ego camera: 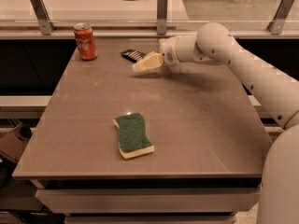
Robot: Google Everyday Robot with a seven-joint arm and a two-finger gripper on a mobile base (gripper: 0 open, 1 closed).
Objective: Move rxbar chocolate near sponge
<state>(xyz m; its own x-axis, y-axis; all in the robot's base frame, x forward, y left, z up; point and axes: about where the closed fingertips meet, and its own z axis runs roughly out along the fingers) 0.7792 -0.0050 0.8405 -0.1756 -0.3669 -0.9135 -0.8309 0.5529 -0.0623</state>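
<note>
On the table the sponge lies toward 6 o'clock. The gripper hovers near 12 o'clock, just beside the rxbar chocolate; spread or closed, I cannot tell. This looks like the reaching step: next it must settle over the bar and grasp it.

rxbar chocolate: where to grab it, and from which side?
Take the rxbar chocolate across its narrow width, near the middle, coming from above. It lies flat and thin on the table, so a side approach would probably find little to hold. The gripper hangs close by, at its near right corner.
</note>
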